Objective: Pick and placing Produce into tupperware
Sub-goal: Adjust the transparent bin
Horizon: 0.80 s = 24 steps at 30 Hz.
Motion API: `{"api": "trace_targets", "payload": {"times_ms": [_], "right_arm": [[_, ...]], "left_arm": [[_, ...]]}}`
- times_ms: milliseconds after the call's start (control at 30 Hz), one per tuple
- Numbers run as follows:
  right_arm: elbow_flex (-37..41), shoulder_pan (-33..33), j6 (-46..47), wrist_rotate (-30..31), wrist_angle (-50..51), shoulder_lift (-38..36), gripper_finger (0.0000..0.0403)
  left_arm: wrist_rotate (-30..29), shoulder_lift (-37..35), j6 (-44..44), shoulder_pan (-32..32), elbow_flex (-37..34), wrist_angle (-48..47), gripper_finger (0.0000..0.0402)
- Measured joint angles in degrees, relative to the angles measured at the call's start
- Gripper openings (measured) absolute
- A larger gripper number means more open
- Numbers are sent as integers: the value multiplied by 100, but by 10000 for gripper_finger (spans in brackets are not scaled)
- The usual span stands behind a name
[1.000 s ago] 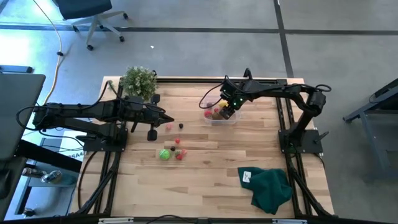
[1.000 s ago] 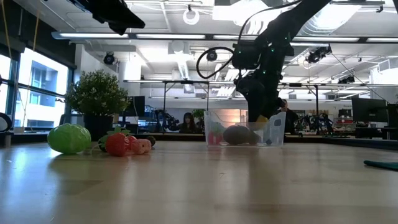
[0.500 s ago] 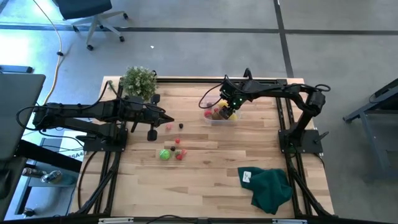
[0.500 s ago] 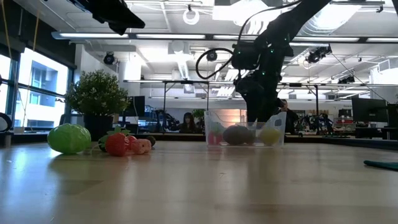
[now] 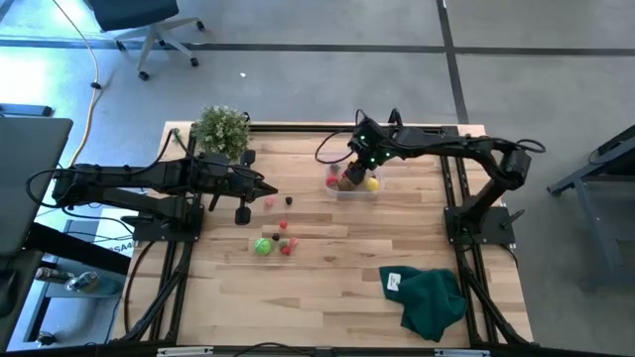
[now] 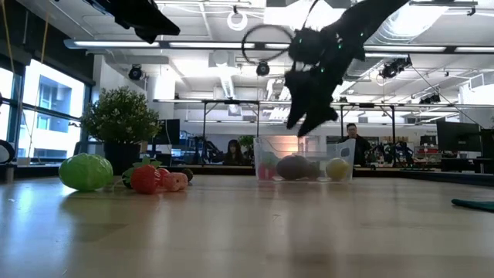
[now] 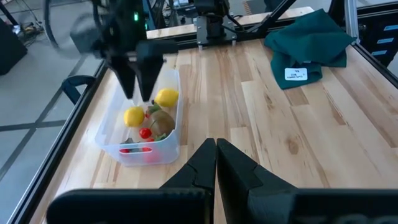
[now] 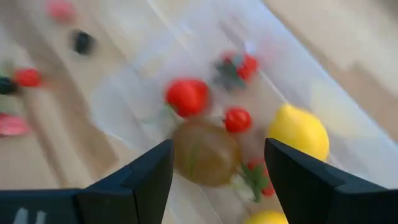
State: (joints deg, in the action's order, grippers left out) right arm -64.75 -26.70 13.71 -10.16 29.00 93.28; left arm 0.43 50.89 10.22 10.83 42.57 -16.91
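Loose produce [image 5: 273, 238] sits mid-worktop [image 5: 327, 288]: green, red and dark pieces, near the waiting left tool [image 5: 266, 188], fingers pressed together. Farther back, right tool [image 5: 349, 175] hangs released and empty above the tupperware [image 5: 351, 185], which holds lemons [image 7: 166, 97], red bits and a brown piece. Drop looks done; next move likely means reaching for the loose cluster.

The right arm reaches across the far side of the bench, its right claw [image 5: 354, 175] lifted clear of the surface, tilted downward with its two fingers [image 8: 134, 180] spread apart and nothing between them. The left arm is held stretched high over the left side, its left claw [image 5: 266, 189] closed, fingers [image 7: 239, 168] pressed together.
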Motion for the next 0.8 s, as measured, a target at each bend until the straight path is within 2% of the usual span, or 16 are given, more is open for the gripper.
{"api": "trace_targets", "payload": {"times_ms": [267,500,800], "right_arm": [[0,473,-538,-431,-1079,-647,240],[0,1178,-629,-102,-1253,-795,236],[0,1998,-731,88,-1132,-1004,168]], "left_arm": [[2,0,0,2,2,2,5],[0,0,-2,2,1,2,5],[0,0,-1,1,0,2,5]]}}
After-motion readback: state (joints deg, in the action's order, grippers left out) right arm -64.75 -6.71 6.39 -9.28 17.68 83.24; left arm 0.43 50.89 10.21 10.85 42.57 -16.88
